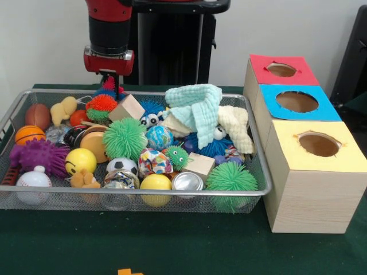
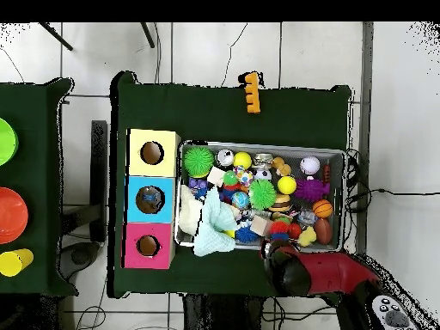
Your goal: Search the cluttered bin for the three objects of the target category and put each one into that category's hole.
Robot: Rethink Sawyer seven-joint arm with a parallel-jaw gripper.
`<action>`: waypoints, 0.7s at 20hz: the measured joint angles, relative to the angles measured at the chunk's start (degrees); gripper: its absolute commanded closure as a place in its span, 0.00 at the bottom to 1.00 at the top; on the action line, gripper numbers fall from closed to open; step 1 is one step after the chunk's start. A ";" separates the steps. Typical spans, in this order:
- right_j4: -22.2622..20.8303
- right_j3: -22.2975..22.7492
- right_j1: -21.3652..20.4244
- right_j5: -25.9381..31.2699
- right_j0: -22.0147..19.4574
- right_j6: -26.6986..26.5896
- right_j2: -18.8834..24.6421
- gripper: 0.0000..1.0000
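A wire mesh bin (image 1: 137, 195) (image 2: 345, 198) holds a heap of toys. Among them are green spiky balls (image 1: 124, 137) (image 1: 231, 177), a purple spiky ball (image 1: 40, 154), a yellow smiley ball (image 1: 80, 160), a baseball (image 1: 33, 179), a basketball (image 1: 28, 134), a soccer ball (image 1: 122, 166), wooden blocks (image 1: 127, 107) (image 1: 200, 163), a metal can (image 1: 187, 181), a mint cloth (image 1: 198, 106) and a cream cloth (image 1: 236, 126). My gripper (image 1: 112, 80) (image 2: 271, 245) hangs low over the bin's far edge, left of centre, just above an orange-red spiky ball (image 1: 101, 103). Its tip is partly hidden among the toys.
Beside the bin stand three wooden boxes with a round hole on top: red (image 1: 261, 63) (image 2: 133, 245), blue (image 1: 324, 109) (image 2: 136, 199) and yellow (image 1: 287, 149) (image 2: 137, 142). An orange piece (image 1: 131, 272) (image 2: 250, 92) lies on the green cloth. A side table carries coloured dishes (image 2: 9, 215).
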 measured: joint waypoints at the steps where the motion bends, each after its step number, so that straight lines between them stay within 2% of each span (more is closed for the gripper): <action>1: 0.08 0.00 0.03 -0.79 0.27 0.00 -0.77 1.00; 10: 0.81 -0.41 1.17 -2.49 -0.94 0.01 -1.55 1.00; 14: 1.77 -0.36 1.17 -2.71 -3.43 0.01 -0.69 1.00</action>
